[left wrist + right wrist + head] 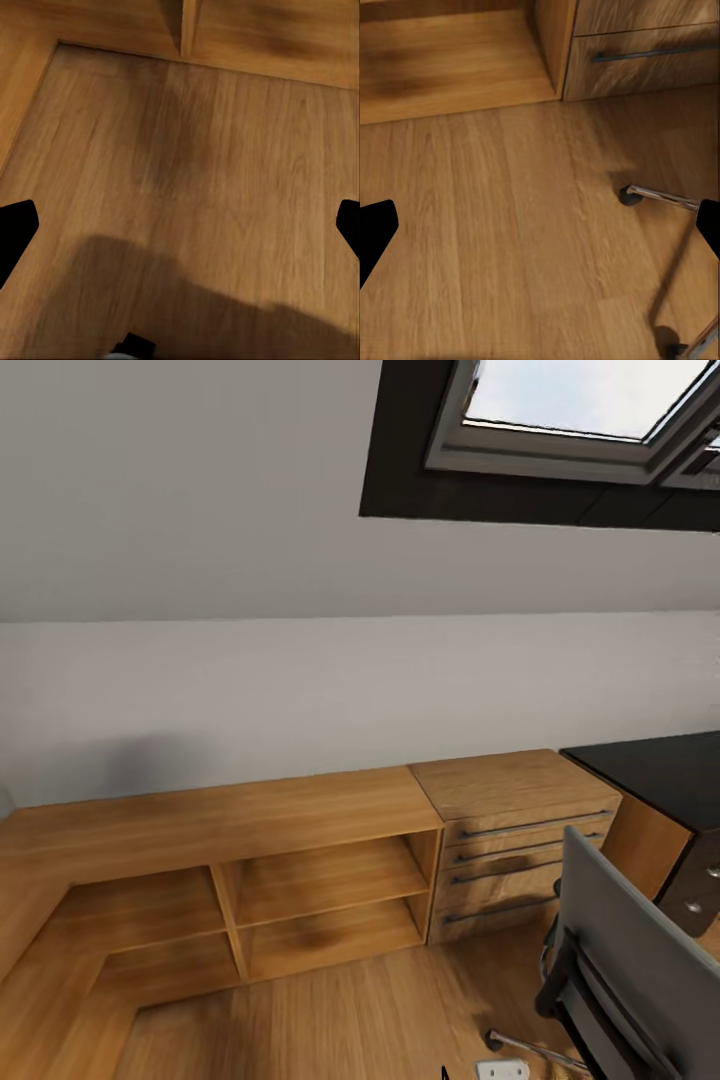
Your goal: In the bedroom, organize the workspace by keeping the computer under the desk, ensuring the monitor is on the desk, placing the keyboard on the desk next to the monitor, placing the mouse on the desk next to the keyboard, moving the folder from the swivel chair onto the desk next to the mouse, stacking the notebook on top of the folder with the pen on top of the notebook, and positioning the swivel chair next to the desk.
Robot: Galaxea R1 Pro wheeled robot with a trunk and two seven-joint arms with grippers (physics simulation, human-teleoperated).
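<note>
Both hands spread and empty above the floor [187, 187], the swivel chair [625, 960] risks a bump in turning toward the bench [665, 770].

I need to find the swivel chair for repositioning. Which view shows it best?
The head view: the swivel chair shows its grey backrest beside the desk. The right wrist view catches chrome base legs and casters; the left wrist view faces wooden floor.

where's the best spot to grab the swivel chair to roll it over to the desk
Probably the top edge of the grey backrest of the swivel chair, approached from behind, on the robot's side. The back faces the robot and its upper edge is thin enough to pinch. The chair sits on a chrome wheeled base, so it should roll towards the black desk at the right.
</note>
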